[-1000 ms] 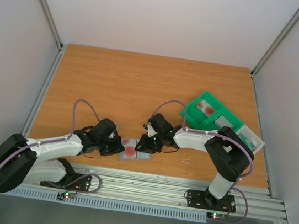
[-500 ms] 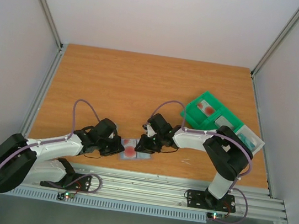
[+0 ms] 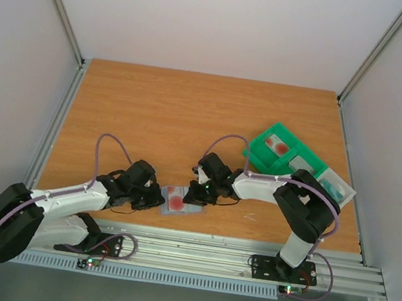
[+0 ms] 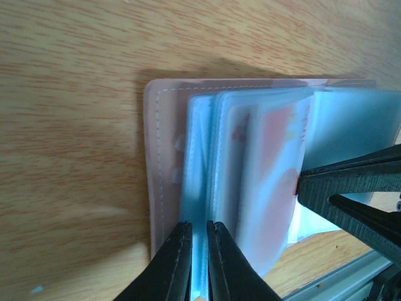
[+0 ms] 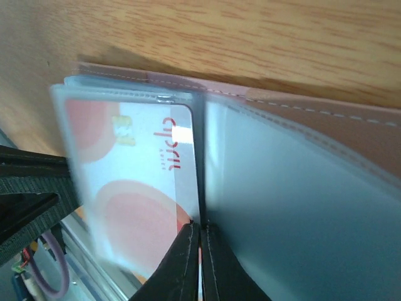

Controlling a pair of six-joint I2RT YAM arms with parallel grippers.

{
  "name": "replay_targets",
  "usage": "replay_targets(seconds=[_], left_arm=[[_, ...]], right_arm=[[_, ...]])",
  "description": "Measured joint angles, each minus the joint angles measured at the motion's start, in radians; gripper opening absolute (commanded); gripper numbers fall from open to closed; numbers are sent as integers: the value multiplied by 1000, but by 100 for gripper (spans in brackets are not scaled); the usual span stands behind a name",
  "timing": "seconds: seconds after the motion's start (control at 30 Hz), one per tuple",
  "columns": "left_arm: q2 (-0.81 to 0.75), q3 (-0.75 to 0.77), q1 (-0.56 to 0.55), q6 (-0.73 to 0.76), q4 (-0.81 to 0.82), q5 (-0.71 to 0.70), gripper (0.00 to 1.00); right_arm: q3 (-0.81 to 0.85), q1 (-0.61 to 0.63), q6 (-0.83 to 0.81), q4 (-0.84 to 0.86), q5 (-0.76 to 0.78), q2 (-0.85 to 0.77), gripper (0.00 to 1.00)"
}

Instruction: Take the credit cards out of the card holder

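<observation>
Lying near the front edge: the card holder [image 3: 179, 200], spread open on the wooden table [image 3: 190, 119], between the two grippers.
Left gripper [image 4: 199, 263]: clamped on the edge of a clear sleeve [image 4: 200, 188] of the holder.
Right gripper [image 5: 199, 263]: jaws pressed together at the holder's fold; what they nip, I cannot tell.
White card [image 5: 141, 182]: red round marks, inside a sleeve, just beside the right fingertips.
</observation>
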Motion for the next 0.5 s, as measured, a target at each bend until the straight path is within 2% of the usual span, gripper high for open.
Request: replay_targets(seconds=[0.17,0.33,0.5], left_arm=[[-16,-3,0,0,-31,-14,9],[-16,-4,0,0,-37,-17,9],[-17,-4,0,0,-38,-17,9]], right_arm=[[-2,2,-1,-18,24,-17,5],[-16,2,8,-6,19,-32,15],[-20,2,21,19,3,-31,16]])
